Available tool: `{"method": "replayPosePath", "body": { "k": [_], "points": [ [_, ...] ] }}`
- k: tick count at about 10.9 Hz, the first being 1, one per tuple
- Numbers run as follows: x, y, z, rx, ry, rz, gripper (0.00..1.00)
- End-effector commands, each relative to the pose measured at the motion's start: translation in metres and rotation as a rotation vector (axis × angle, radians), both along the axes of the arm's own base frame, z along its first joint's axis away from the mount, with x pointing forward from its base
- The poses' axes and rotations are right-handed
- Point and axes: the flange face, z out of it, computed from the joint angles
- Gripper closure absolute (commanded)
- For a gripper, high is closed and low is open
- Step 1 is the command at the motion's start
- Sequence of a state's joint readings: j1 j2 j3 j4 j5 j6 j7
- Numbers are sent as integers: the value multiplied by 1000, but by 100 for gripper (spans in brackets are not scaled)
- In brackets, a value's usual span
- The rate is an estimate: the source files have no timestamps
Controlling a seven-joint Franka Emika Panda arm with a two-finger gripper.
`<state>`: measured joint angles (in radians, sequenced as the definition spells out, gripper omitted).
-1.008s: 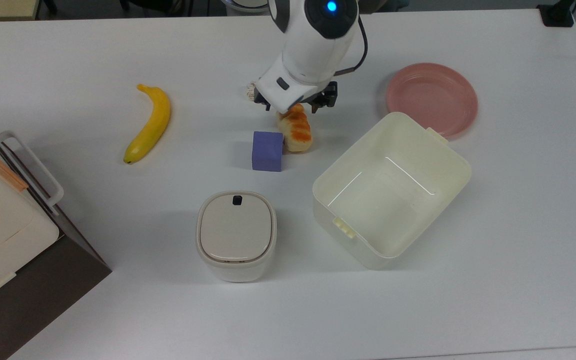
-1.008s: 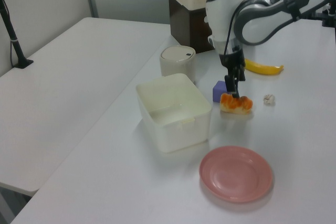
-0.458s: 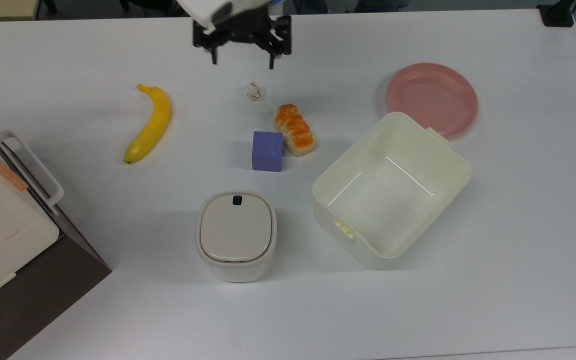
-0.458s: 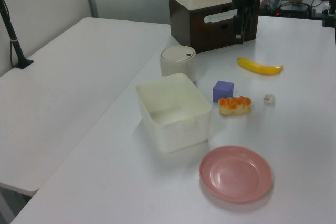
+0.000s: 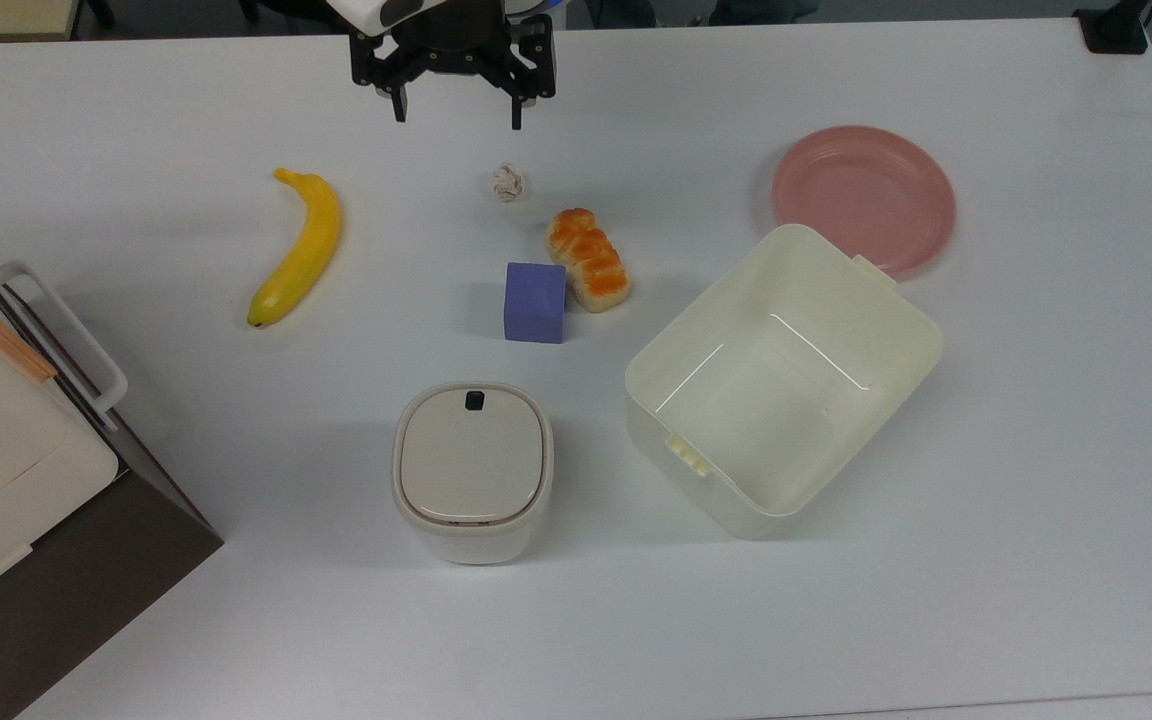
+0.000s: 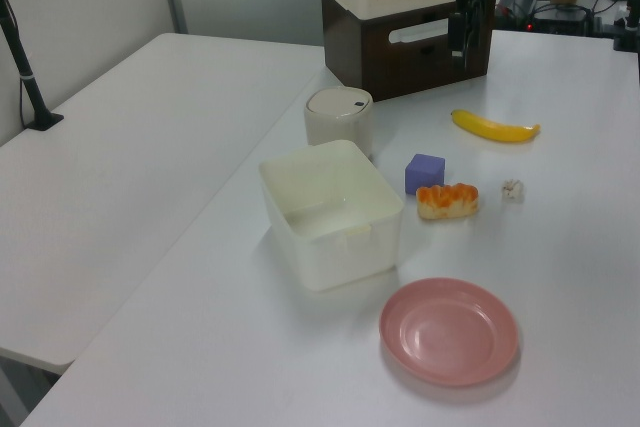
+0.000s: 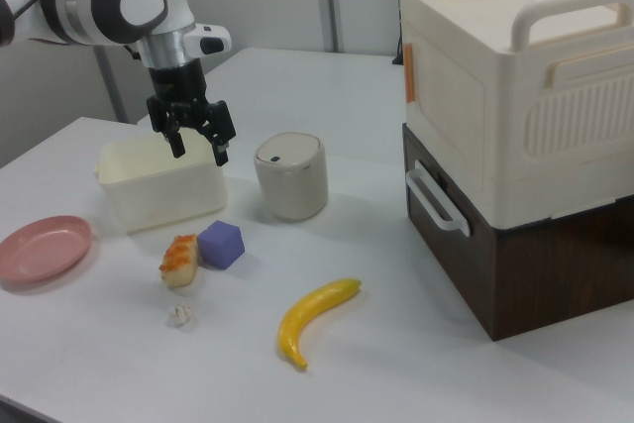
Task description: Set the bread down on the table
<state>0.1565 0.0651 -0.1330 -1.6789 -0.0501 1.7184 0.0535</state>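
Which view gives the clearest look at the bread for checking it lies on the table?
The top view: the bread lies unobstructed on the table, beside the purple block. The left view shows its long side from a low angle. The right view shows one end, next to the block.

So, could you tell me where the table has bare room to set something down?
The table is bare along the top view's bottom edge, below the lidded canister and open tub. It is crowded around the bread, purple block and paper wad.
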Motion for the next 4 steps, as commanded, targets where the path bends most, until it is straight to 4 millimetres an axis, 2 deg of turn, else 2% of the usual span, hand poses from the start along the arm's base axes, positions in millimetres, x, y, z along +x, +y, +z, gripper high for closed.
{"method": "replayPosePath", "body": {
  "k": [1,4],
  "points": [
    [-1,-1,5,5,-2,22,0],
    [-1,-5,9,5,-7,15,0]
  ]
}}
